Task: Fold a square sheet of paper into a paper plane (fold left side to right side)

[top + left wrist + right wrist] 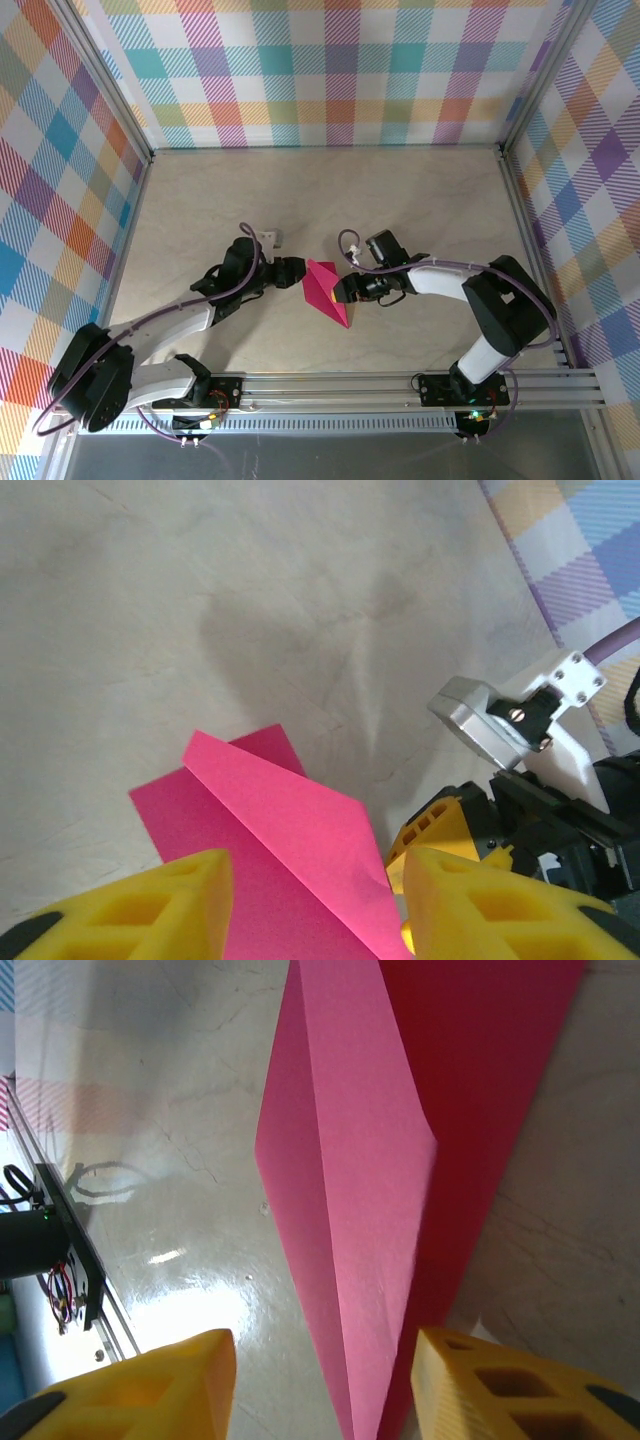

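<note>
The square sheet of paper is magenta-pink and lies creased into a narrow pointed shape like a paper plane, mid-table between the two arms. My left gripper is at its left edge and my right gripper at its right edge. In the left wrist view the paper has a raised flap, and my left gripper stands open above it. In the right wrist view the paper runs up between the fingers of my open right gripper. Neither pair of yellow fingers presses on the paper.
The table is pale and marble-patterned, with checked walls on three sides. An aluminium rail carries both arm bases at the near edge. The right arm's yellow finger and grey camera mount sit close to my left gripper.
</note>
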Robot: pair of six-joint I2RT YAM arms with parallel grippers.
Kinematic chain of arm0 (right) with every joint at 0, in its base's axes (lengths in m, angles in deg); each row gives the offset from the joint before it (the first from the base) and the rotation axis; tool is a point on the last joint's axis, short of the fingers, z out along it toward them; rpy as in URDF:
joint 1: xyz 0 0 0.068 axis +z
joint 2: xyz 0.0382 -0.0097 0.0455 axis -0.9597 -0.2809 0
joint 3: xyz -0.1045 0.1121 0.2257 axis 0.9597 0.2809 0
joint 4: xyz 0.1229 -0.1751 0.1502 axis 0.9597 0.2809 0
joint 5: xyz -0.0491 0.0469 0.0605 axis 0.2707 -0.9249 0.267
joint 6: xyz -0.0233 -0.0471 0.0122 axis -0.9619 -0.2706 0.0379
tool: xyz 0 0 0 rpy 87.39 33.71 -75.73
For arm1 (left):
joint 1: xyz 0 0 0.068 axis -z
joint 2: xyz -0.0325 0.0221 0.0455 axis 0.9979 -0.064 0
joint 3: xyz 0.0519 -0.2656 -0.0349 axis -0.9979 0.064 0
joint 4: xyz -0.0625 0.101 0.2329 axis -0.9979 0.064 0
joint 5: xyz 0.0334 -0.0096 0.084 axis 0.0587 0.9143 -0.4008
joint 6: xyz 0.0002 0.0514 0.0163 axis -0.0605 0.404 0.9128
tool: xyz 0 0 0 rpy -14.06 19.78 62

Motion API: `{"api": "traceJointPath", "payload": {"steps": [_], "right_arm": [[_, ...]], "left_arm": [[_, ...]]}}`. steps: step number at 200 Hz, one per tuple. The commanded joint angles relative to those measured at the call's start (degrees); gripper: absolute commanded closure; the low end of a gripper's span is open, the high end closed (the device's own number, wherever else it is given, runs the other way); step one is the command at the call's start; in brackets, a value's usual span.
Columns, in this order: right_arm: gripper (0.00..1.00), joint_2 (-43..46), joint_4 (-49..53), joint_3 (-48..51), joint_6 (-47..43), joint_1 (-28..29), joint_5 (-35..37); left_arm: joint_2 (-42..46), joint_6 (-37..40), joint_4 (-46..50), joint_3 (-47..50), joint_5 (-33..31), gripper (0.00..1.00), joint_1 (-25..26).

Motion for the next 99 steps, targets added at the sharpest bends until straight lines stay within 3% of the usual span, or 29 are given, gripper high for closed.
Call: {"api": "traceJointPath", "payload": {"steps": [1, 43, 58, 73, 99], "right_arm": [[0.57, -2.23, -4.16, -2.22, -1.7, -0.22, -2.82], [0.74, -3.03, -6.54, -1.64, -1.59, -0.31, -2.27], [0.85, -2.15, -6.68, -1.62, -1.79, -0.31, -2.08], [0.95, -0.41, -6.51, -1.68, -2.28, -0.4, -2.03], [0.98, 4.38, -5.99, -1.6, -3.17, -0.49, -2.15]], "left_arm": [[3.96, 0.62, -0.38, 1.96, -4.27, 0.48, -1.0], [9.19, 0.62, 0.97, 4.24, -6.01, 0.41, -2.05], [10.34, 0.53, 1.18, 4.42, -5.62, 0.37, -2.49], [10.72, 0.7, 0.61, 4.23, -2.58, 0.32, -3.46], [11.85, -1.76, -2.98, 4.24, 4.62, 0.31, -5.65]]}}
